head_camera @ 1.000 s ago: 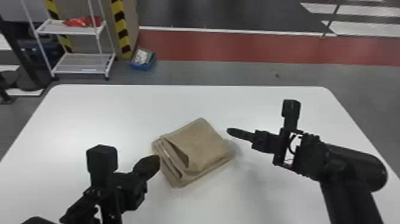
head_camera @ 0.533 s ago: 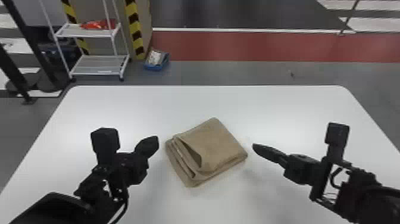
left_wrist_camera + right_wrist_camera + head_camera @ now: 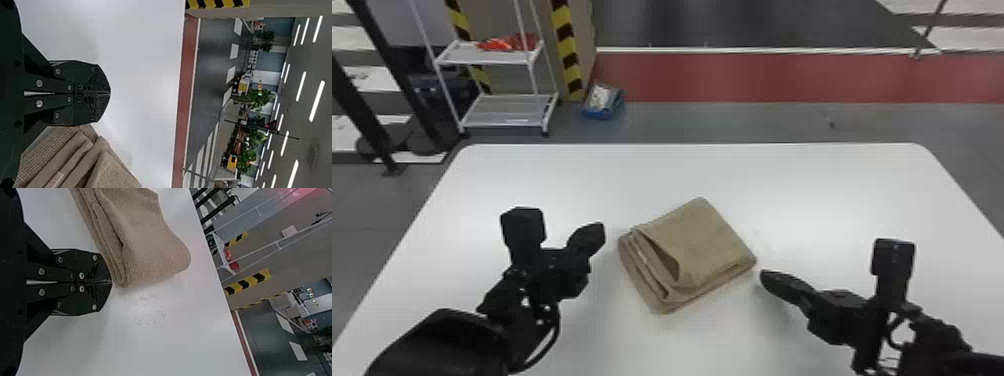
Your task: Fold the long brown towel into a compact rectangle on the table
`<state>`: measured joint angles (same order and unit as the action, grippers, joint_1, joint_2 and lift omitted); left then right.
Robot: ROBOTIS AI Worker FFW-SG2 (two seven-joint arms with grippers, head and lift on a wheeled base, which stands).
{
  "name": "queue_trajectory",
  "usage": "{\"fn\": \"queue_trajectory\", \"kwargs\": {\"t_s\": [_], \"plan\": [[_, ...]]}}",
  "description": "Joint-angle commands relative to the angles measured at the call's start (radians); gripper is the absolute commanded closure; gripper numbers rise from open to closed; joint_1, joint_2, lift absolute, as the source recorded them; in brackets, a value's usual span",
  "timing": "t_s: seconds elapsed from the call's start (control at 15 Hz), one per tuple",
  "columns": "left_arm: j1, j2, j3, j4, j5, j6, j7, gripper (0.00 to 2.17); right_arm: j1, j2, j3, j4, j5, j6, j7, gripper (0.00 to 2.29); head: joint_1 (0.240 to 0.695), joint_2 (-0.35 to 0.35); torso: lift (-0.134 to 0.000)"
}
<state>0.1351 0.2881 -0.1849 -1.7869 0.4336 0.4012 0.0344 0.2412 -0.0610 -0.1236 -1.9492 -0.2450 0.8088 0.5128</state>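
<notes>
I'm seeing the brown towel lying around the middle of the counter, folded into a thick, slightly skewed pad, its layers opening out on the left side and the top one gaping, with a pale label peeking from between them. I'm expecting it to be handling light and soft, its knit gripping itself rather than sliding, nothing fragile, though the loose top layer could be shifting if I'm dragging it. If I'm squaring it up, I'm favouring a hold deep across the whole stack at the left edge, or pressing both ends inward with flat fingers, rather than plucking one layer. The left gripper is hanging just off the left corner, its jaws pressed together and pinching nothing; the right gripper is sitting just beside the right corner, jaws likewise meeting, and I cannot tell whether it's touching. Compared with a second ago, the left one is standing away from the edge it was meeting, while the right one is coming back towards me around the right corner. The towel is keeping its folded shape.
</notes>
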Motion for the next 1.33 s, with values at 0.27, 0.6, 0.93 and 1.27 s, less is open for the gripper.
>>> {"fn": "queue_trajectory", "kwargs": {"t_s": [0.27, 0.6, 0.93, 1.27], "plan": [[-0.014, 0.000, -0.013, 0.038, 0.001, -0.028, -0.010, 2.11, -0.178, 0.007, 0.104, 0.227, 0.055, -0.147, -0.057, 2.19, 0.695, 0.025, -0.124], [-0.014, 0.002, -0.013, 0.063, 0.020, -0.055, -0.021, 2.11, -0.364, 0.018, 0.125, 0.446, 0.061, -0.334, -0.076, 2.19, 0.695, 0.047, -0.124], [0.004, 0.005, -0.030, 0.066, 0.033, -0.080, -0.034, 2.11, -0.138, -0.020, -0.082, 0.208, -0.076, -0.306, 0.018, 2.19, 0.695, 0.007, -0.124], [0.080, 0.006, -0.054, 0.006, 0.028, -0.092, -0.034, 2.11, -0.020, -0.069, -0.257, 0.098, -0.269, -0.257, 0.067, 2.19, 0.695, -0.113, -0.124]]}}
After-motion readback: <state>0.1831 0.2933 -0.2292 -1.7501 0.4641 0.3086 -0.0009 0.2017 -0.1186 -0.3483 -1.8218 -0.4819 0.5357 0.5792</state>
